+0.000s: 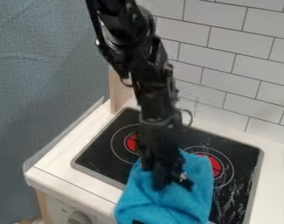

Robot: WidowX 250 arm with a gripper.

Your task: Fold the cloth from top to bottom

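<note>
The blue cloth [190, 204] lies over the front of the black stove top [99, 158] and looks longer from far to near than from side to side. The black claw [172, 178] hangs right over its far part, so most of the cloth lies on the near side of the claw, down toward the bottom of the view. I think the fold needs the far end brought over toward the near end. The claw is well placed for that if it can get hold of the cloth.

I can't tell if the claw is open or closed, or if it has any cloth in it. The claw and the arm [158, 103] hide the middle of the cloth's far edge. The near end is cut off by the bottom of the view. A small dark patch [138, 222] down there is hard to make out.
</note>
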